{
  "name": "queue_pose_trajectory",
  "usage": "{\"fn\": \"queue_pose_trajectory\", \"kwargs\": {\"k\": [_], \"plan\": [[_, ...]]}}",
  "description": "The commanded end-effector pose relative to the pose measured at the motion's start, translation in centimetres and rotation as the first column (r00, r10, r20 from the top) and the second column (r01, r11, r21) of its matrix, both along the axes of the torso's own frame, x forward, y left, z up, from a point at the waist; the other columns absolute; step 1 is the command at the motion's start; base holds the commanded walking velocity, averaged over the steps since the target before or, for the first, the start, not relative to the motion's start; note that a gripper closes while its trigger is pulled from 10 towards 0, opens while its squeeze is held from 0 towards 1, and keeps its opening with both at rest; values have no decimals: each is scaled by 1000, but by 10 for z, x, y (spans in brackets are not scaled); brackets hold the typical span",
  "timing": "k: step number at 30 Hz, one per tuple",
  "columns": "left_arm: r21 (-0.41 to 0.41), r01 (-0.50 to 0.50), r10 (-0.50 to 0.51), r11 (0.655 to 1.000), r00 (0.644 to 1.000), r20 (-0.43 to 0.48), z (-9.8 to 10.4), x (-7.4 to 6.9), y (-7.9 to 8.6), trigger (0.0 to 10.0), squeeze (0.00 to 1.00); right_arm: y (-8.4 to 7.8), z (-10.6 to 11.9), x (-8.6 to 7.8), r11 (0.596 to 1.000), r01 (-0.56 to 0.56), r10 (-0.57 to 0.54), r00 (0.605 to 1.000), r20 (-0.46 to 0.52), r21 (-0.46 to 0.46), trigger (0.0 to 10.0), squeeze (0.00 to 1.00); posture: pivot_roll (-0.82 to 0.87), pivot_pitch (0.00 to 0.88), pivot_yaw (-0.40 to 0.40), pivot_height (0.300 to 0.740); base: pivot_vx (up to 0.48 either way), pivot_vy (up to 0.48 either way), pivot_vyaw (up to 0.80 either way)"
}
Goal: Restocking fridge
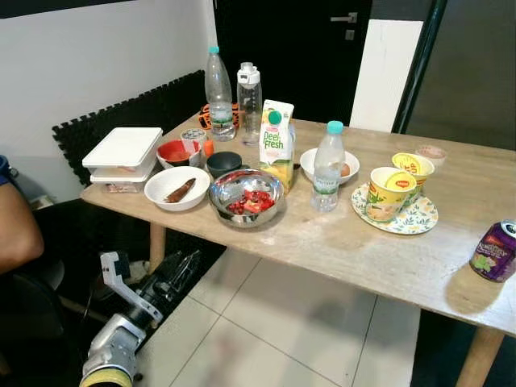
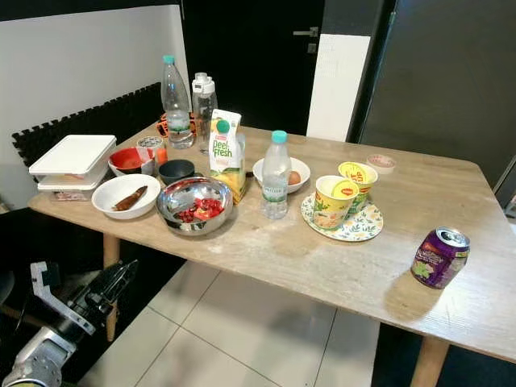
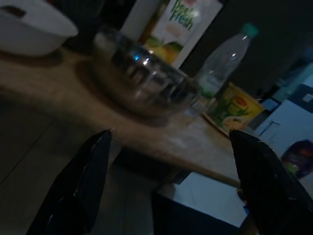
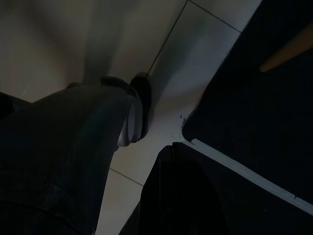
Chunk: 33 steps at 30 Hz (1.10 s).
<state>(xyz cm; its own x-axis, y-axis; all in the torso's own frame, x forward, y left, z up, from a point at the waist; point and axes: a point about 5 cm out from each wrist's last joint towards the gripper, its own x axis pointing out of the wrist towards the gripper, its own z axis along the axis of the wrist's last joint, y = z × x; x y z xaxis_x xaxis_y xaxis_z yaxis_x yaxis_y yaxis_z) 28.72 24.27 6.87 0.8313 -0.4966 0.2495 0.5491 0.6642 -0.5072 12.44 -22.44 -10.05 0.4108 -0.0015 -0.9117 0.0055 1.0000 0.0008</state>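
A wooden table point(image 1: 339, 250) carries the groceries: a Deeli Fresh juice carton point(image 1: 276, 143), a small water bottle point(image 1: 327, 169) with a teal cap, a tall water bottle point(image 1: 218, 85), a clear bottle point(image 1: 249, 97) with a white lid and a purple drink can point(image 1: 495, 251) at the right edge. My left gripper point(image 1: 187, 264) is open and empty. It hangs below the table's near-left edge and points up at it. In the left wrist view the left gripper point(image 3: 169, 134) faces a steel bowl point(image 3: 142, 73) and the carton point(image 3: 183, 24). My right gripper point(image 4: 173, 152) hangs low over the floor tiles beside a person's leg.
Also on the table are a steel bowl point(image 1: 219, 193) of red pieces, a white bowl point(image 1: 157, 192), stacked white lidded boxes point(image 1: 122, 153), a red bowl point(image 1: 176, 151), a bowl with an egg point(image 1: 345, 169) and two yellow cups point(image 1: 387, 193) on a floral plate. A person's arm point(image 1: 16, 230) is at far left.
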Motion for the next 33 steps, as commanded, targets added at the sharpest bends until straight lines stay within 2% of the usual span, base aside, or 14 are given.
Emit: {"fn": "queue_pose_trajectory", "kwargs": {"k": [1,8,9,14,17,20,23,24,25,26,29,30,32,33], "plan": [[49,36,-40,998,996,82,19,8,-3,10000,1000,-2,1,1,1000,9,-9,1000,4,-1,10000,0,-63,0,24,740,0,0,0],[116,77,-106,990,958,265,66,34,-37,10000,1000,-2,1,3,1000,8,-8,1000,7,-5,10000,0,-62,0,23,740,0,0,0],[152,37,-83,988,946,313,82,44,-45,10000,27,-2,1,3,1000,8,-8,1000,8,-5,10000,0,-65,0,25,740,0,0,0],[302,-33,-104,953,899,425,116,62,-62,10000,0,-2,1,1,1000,10,-10,1000,6,-5,10000,0,-70,4,24,740,0,0,0],[476,-46,-216,878,851,479,136,69,-77,10000,0,-3,1,0,1000,9,-9,1000,3,-8,10000,0,-71,9,25,740,0,0,0],[549,-37,-282,835,828,485,142,70,-84,10000,0,-3,0,-1,1000,8,-8,1000,2,-9,10000,0,-76,15,29,740,0,0,0],[759,-49,-453,650,777,438,150,72,-99,10000,0,-4,0,-3,1000,7,-7,1000,-1,-11,10000,0,-79,21,33,740,0,0,0],[759,-49,-453,650,777,438,150,72,-99,10000,0,-4,0,-3,1000,7,-7,1000,-1,-11,10000,0,-79,21,33,740,0,0,0],[865,-63,-550,497,748,371,148,75,-106,10000,0,-5,0,-5,1000,6,-6,1000,-5,-12,10000,0,-83,27,34,740,0,0,0],[865,-63,-550,497,748,371,148,75,-106,10000,0,-5,0,-5,1000,6,-6,1000,-5,-12,10000,0,-83,27,34,740,0,0,0],[942,-80,-634,326,721,281,144,78,-112,10000,0,-5,-1,-9,1000,5,-6,1000,-13,-13,10000,0,-87,26,37,740,0,0,0],[942,-80,-634,326,721,281,144,78,-112,10000,0,-5,-1,-9,1000,5,-6,1000,-13,-13,10000,0,-87,26,37,740,0,0,0],[969,-88,-671,231,707,224,141,80,-116,10000,0,-6,-2,-11,1000,5,-6,1000,-18,-15,10000,0,-90,26,40,740,0,0,0],[969,-88,-671,231,707,224,141,80,-116,10000,0,-6,-2,-11,1000,5,-6,1000,-18,-15,10000,0,-90,26,40,740,0,0,0]]}}
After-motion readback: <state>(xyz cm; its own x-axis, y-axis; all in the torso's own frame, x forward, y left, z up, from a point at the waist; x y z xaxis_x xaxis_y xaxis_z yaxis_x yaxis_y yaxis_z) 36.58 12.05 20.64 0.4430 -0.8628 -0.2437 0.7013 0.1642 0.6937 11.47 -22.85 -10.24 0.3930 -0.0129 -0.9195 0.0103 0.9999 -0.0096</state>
